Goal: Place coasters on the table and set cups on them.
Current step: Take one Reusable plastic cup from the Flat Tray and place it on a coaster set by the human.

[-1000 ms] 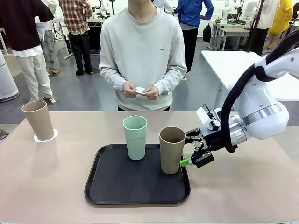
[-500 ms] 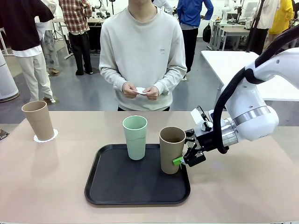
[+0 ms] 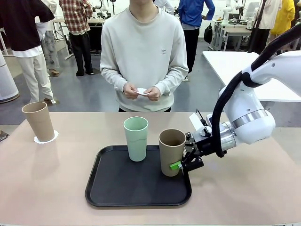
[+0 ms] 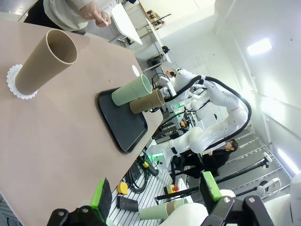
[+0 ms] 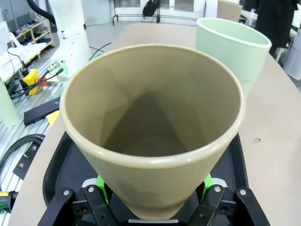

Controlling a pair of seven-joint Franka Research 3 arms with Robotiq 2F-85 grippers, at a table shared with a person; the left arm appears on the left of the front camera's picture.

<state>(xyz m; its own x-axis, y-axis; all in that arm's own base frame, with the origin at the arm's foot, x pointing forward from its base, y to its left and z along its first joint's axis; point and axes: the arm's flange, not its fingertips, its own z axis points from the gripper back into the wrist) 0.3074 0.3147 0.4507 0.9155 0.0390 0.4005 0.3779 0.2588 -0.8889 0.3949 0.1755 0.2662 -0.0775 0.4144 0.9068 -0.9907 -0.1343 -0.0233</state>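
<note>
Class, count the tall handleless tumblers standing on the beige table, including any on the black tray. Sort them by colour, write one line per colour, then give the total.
Tan-brown matte tumblers: 2
Mint green matte tumbler: 1
Total: 3

Three cups (image 3: 38,121) (image 3: 136,139) (image 3: 171,150) (two tan), tray (image 3: 122,184), maybe two coasters (image 3: 51,137) (image 3: 142,91)
</note>
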